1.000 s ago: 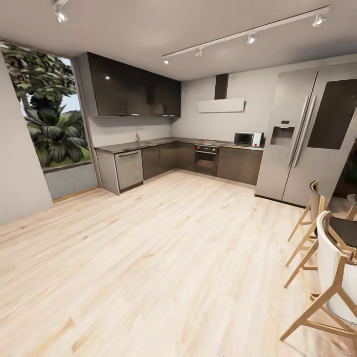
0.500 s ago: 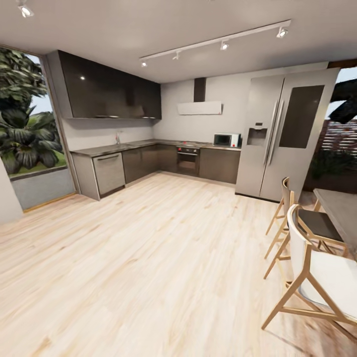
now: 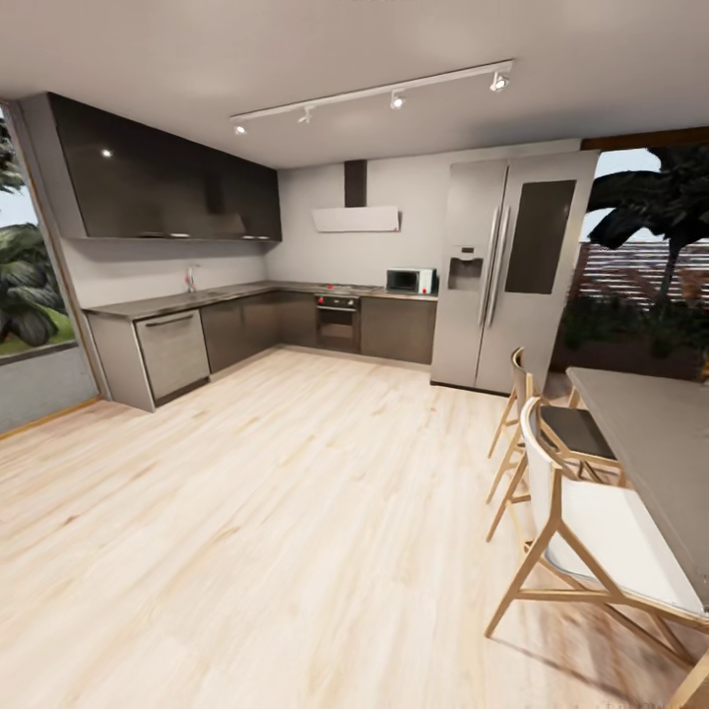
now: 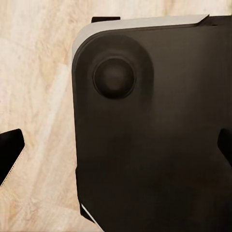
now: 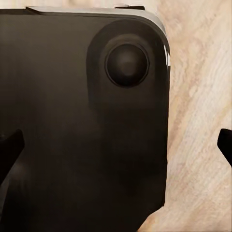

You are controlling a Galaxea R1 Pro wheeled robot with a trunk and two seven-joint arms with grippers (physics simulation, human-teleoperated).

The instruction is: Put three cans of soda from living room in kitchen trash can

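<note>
Ahead, fridge (image 3: 507, 276), stools (image 3: 581, 512) beside a table (image 3: 655, 443); both claws spread, empty.

Wood floor (image 3: 295, 512): open from near to far counters (image 3: 246, 295). Obstacles right: two stools (image 3: 581, 512), grey table (image 3: 660, 443); fridge (image 3: 507, 276) far right.

Kitchen interior: light plank floor (image 3: 295, 512), dark L-shaped cabinets (image 3: 246, 330) along the far walls, steel refrigerator (image 3: 507, 271) far right, wooden stools (image 3: 581, 522) beside a grey counter (image 3: 655, 443) near right, ceiling track lights (image 3: 384, 94), window (image 3: 25, 295) far left.
</note>
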